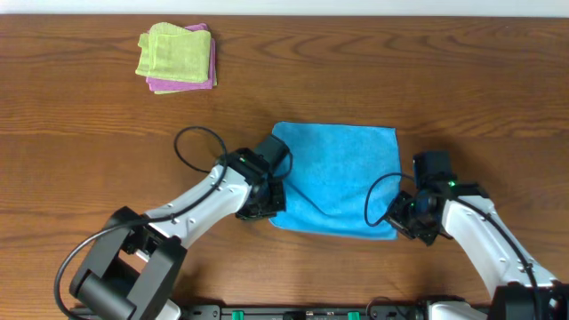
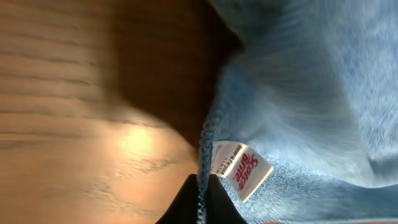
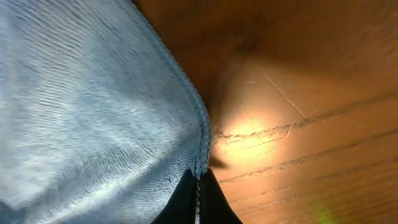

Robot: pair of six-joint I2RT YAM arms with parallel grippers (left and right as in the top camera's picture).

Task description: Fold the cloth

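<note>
**Sam:** What is the biggest thing you see?

**Kim:** The brown wood table (image 1: 462, 80). Your blue cloth (image 1: 338, 173) lies in the middle of it, near the front.

**Sam:** Which way does it lie?

**Kim:** It is almost square, just a bit wider from side to side. Its edges run straight along the table. The far edge lies flat. The front edge is by your two arms.

**Sam:** Where are my claws?

**Kim:** Your left claw (image 2: 202, 199) is at the front left corner of the blue cloth. Your right claw (image 3: 198, 198) is at the front right corner. The blue cloth is spread out between them.

**Sam:** Are they pinching?

**Kim:** Yes. Each claw is squeezed tight on the stitched edge of the blue cloth. You can see the edge going in between the dark tips.

**Sam:** Anything small?

**Kim:** A white tag (image 2: 239, 171) with red letters sits right by your left claw. Far off in the back left corner, a green cloth (image 1: 173, 52) lies folded on a pink cloth (image 1: 203, 83).
</note>
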